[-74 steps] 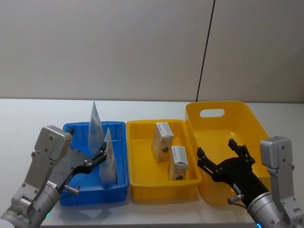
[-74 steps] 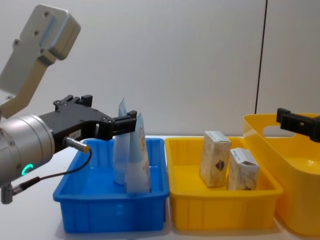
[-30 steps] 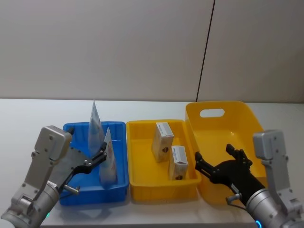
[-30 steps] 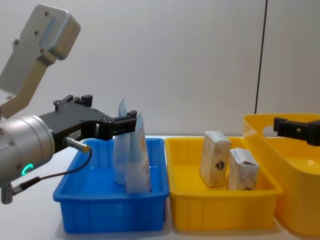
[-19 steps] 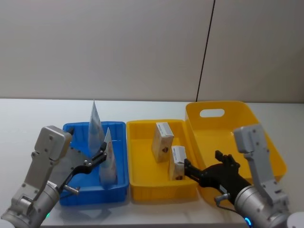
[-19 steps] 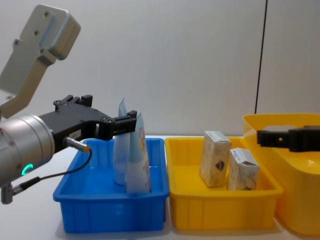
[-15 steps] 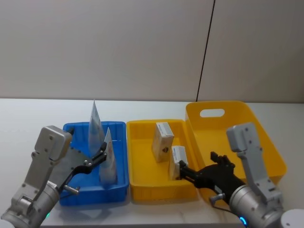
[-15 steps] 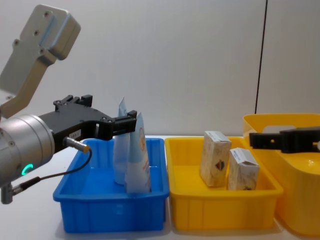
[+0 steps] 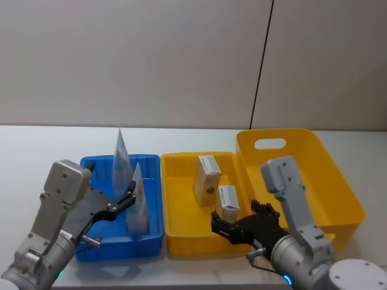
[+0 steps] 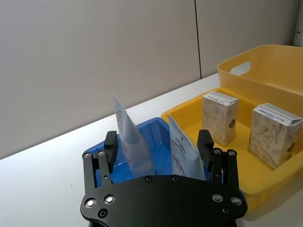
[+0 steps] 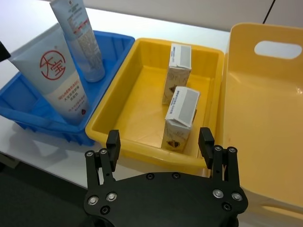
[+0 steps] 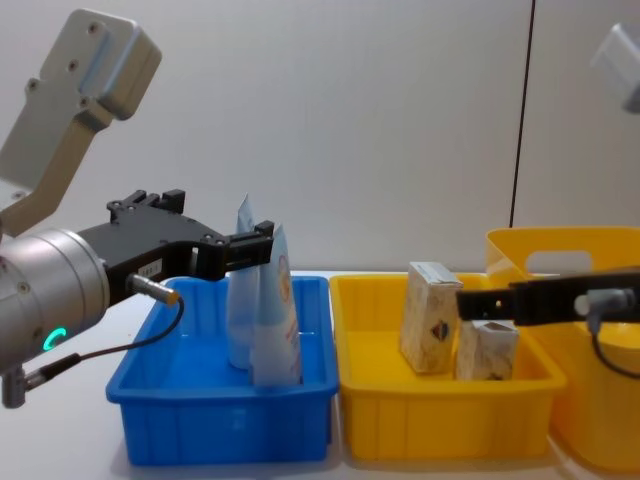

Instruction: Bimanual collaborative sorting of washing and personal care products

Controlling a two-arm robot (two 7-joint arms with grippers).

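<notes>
- The left gripper (image 9: 123,198) hangs over the blue tray (image 9: 97,162) with its fingers spread wide and nothing in them. The near tube (image 10: 182,149) stands between them, much closer to one finger. I cannot say for sure whether that finger already touches it.
- The right gripper (image 11: 159,139) is low at the front of the yellow tray (image 9: 181,158). It is also wide open and empty. The near box (image 11: 182,116) stands just beyond its fingers, in the gap between them.
- Risk on the left: the tubes are tall and stand on a small foot. If one finger arrives first, it may push the near tube over against the far tube (image 9: 121,160) just behind it.
- Risk on the right: the box looks light. A reach that goes too deep may knock the far box (image 11: 179,71), and an off-centre closing may turn the near box instead of holding it.
- Edges: the front wall of the yellow tray lies under the right gripper, so a low pull-back may catch it. The wall beside the yellow basket (image 9: 302,136) is near the outer finger.
- Room: straight up is free above both trays, and the basket is wide open on top.
</notes>
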